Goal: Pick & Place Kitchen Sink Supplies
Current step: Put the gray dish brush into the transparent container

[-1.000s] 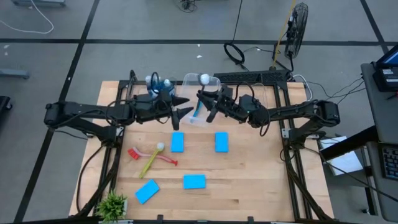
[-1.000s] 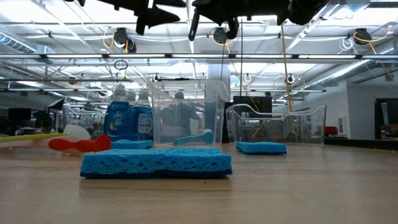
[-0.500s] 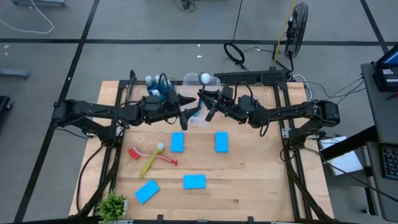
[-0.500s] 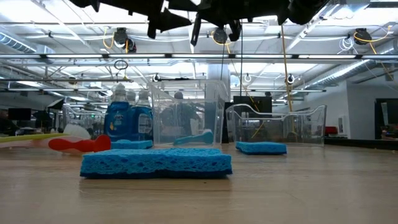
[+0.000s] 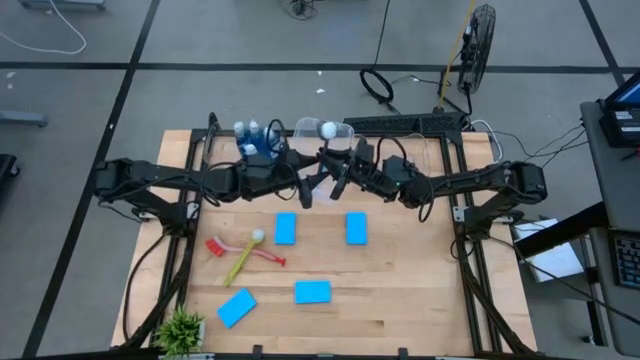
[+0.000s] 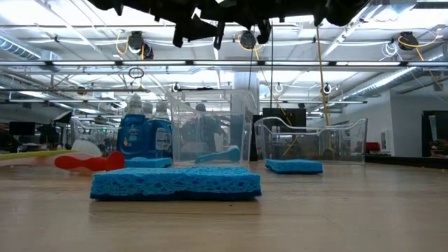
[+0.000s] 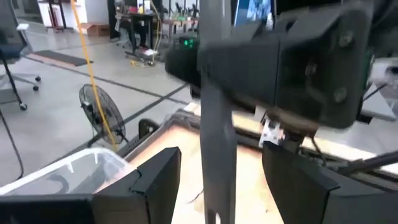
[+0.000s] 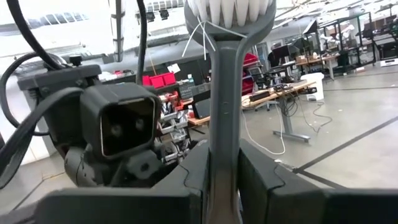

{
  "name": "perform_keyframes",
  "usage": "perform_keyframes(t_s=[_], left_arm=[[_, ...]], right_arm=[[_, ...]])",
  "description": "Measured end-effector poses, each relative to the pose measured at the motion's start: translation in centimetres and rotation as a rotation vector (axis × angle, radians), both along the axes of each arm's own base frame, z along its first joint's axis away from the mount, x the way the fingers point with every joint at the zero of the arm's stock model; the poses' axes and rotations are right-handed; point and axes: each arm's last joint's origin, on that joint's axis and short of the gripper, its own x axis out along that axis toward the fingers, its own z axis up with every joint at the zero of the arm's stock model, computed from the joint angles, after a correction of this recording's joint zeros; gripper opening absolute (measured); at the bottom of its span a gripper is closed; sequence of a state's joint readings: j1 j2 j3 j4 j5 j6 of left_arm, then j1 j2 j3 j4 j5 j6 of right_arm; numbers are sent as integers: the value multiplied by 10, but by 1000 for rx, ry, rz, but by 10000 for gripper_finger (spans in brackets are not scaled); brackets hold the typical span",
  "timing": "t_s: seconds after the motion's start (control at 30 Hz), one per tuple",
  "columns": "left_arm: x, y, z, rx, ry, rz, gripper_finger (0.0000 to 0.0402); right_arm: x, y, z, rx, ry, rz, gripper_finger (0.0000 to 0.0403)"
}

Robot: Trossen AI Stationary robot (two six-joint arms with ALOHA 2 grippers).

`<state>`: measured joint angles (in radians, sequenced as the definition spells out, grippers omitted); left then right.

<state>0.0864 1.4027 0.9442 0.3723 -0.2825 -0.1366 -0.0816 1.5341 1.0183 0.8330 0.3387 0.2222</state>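
Above the clear bin (image 5: 322, 160) at the table's far edge: right gripper (image 5: 338, 168) clamped on a grey-handled brush (image 8: 221, 93), white head up. Left gripper (image 5: 306, 185) facing it, fingers (image 7: 155, 180) spread either side of the handle, gripping nothing. Blue sponges (image 5: 285, 228), red and yellow-green brushes (image 5: 245, 250) flat on the table; soap bottles (image 5: 256, 138) beside the bin.

The tabletop (image 5: 400, 290) is pale wood with a visible grain and a soft satin sheen. The sponges (image 6: 175, 183) look porous and rough (open-celled foam, matt blue). Both bins (image 6: 210, 129) are clear, glossy plastic, the soap bottles (image 6: 143, 134) blue. The brush (image 8: 225, 93) in the right end effector (image 8: 224, 180) has a smooth grey plastic handle and white bristles. The left end effector (image 7: 217, 186) fingers (image 7: 155, 180) are matt black plastic.
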Motion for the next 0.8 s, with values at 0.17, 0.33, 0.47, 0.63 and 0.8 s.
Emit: perform_keyframes(t_s=[0.17, 0.33, 0.47, 0.63, 0.8], left_arm=[[1, 0, -1, -27, -1, 2, 204], [1, 0, -1, -49, -8, 1, 134], [1, 0, -2, -83, -18, -11, 65], [1, -1, -2, -123, -33, -29, 20], [1, -1, -2, -137, -35, -40, 21]], right_arm=[[0, 2, -1, -2, 9, 5, 45], [1, 2, -2, -2, 24, 4, 45], [1, 2, -2, -5, 26, 0, 45], [1, 2, -2, -5, 24, 7, 44], [1, 2, -2, -5, 24, 11, 46]])
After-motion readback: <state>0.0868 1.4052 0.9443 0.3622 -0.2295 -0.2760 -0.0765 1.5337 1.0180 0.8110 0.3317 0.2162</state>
